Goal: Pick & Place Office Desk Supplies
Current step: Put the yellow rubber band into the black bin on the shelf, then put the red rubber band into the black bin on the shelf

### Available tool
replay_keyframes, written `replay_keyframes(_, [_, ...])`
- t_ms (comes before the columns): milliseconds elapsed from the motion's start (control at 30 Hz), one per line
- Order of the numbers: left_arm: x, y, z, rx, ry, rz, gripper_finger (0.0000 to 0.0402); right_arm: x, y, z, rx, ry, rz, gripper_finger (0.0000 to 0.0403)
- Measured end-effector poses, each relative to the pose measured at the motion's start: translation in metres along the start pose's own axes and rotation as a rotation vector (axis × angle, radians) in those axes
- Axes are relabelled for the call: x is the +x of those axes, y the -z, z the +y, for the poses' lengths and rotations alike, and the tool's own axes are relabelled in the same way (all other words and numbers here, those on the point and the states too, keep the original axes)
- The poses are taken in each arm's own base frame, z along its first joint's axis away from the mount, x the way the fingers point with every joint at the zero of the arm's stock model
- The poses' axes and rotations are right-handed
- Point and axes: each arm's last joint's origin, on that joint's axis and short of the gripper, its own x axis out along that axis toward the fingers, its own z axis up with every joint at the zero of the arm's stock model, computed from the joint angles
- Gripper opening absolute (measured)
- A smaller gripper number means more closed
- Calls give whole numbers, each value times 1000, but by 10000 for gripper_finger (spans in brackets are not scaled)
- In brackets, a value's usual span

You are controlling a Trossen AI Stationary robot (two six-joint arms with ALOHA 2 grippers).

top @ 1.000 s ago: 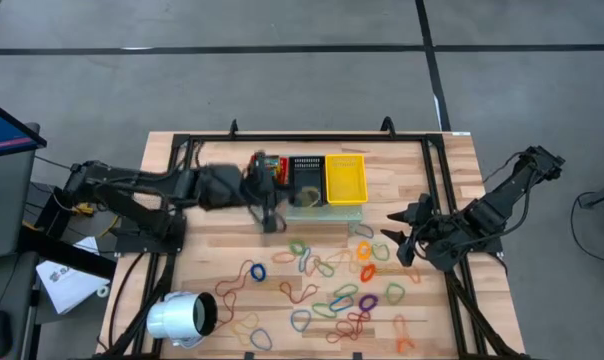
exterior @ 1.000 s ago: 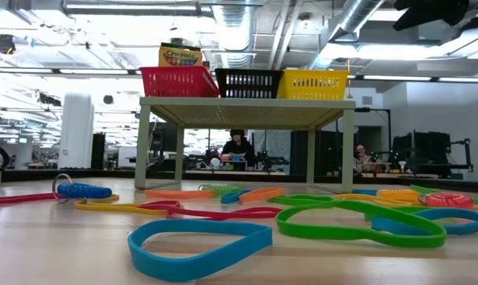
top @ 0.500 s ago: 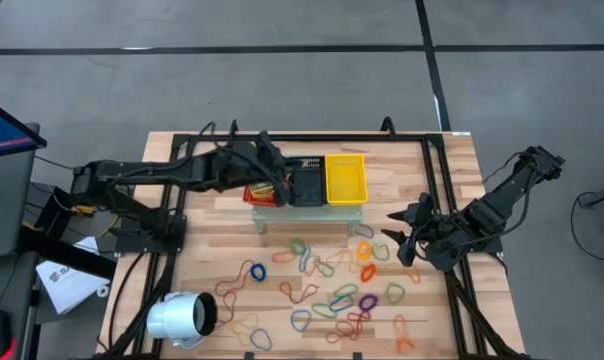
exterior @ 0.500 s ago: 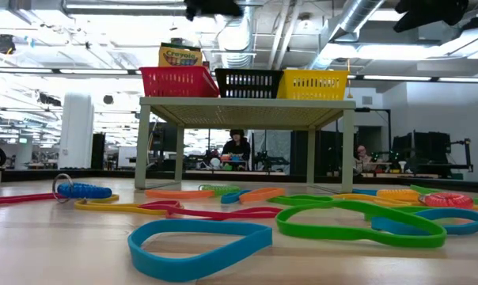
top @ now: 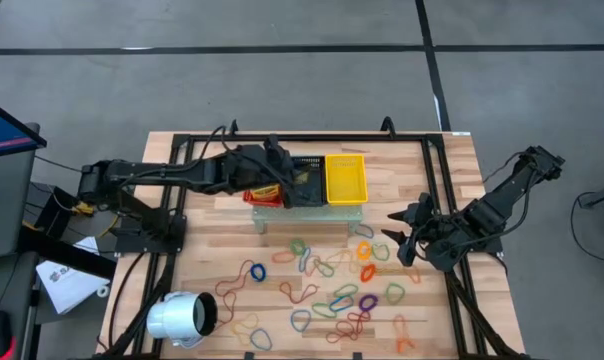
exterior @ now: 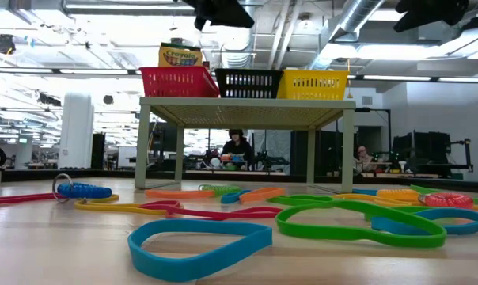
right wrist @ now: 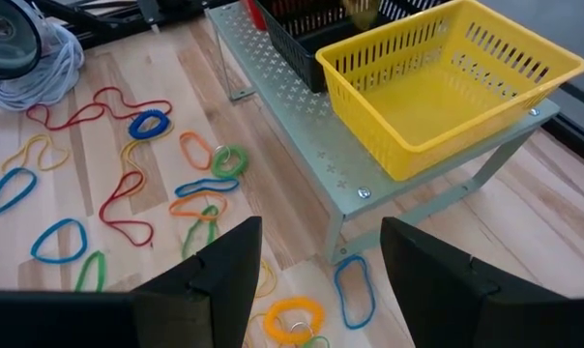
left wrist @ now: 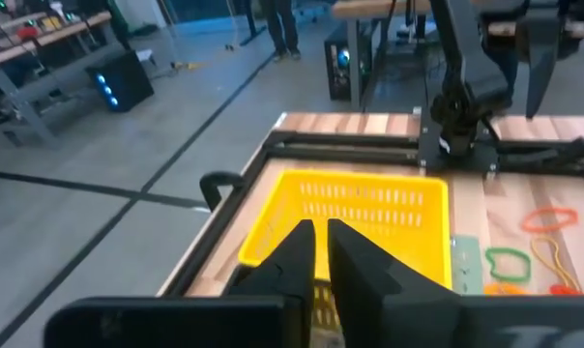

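Many coloured rubber-band loops point(top: 332, 290) lie spread over the near half of the wooden table. A red basket point(exterior: 180, 81), a black one point(exterior: 247, 83) and a yellow one point(top: 344, 178) stand in a row on a low metal shelf point(right wrist: 311, 116). A printed yellow-green packet point(exterior: 180, 55) stands in the red basket. My left gripper point(left wrist: 321, 256) hangs above the baskets, about over the black one point(top: 312, 165). Its fingers are together but for a thin slit, and nothing shows between them. My right gripper point(top: 397, 230) waits open at the table's right, above the bands.
A large white cylinder point(top: 182, 318) lies at the near left corner. Black frame rails point(top: 442, 200) run along the table's edges. People and furniture show in the room beyond the table in the low view.
My left gripper has gone from the table in front of the shelf's left end toward the far edge and a little right. It now hangs over the baskets, and it has sunk slightly in the last half second. My right arm has kept still.
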Motion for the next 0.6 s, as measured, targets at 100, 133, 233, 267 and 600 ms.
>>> replay_keyframes(100, [1, -3, 0, 20, -5, -33, 51, 0, 0, 0, 0, 0, 0, 209])
replay_keyframes(133, [1, -4, 0, 26, -9, -44, 57, 0, 0, 0, 3, 0, 0, 209])
replay_keyframes(233, [1, -4, 1, 33, -28, -37, 75, 0, 0, 0, 5, -4, 1, 209])
replay_keyframes(267, [0, -2, 1, 38, -43, -20, 81, 0, 0, 0, 6, -6, 3, 209])
replay_keyframes(600, [-69, 9, -38, 69, 137, 230, 159, 0, 1, 1, 4, -34, 38, 209])
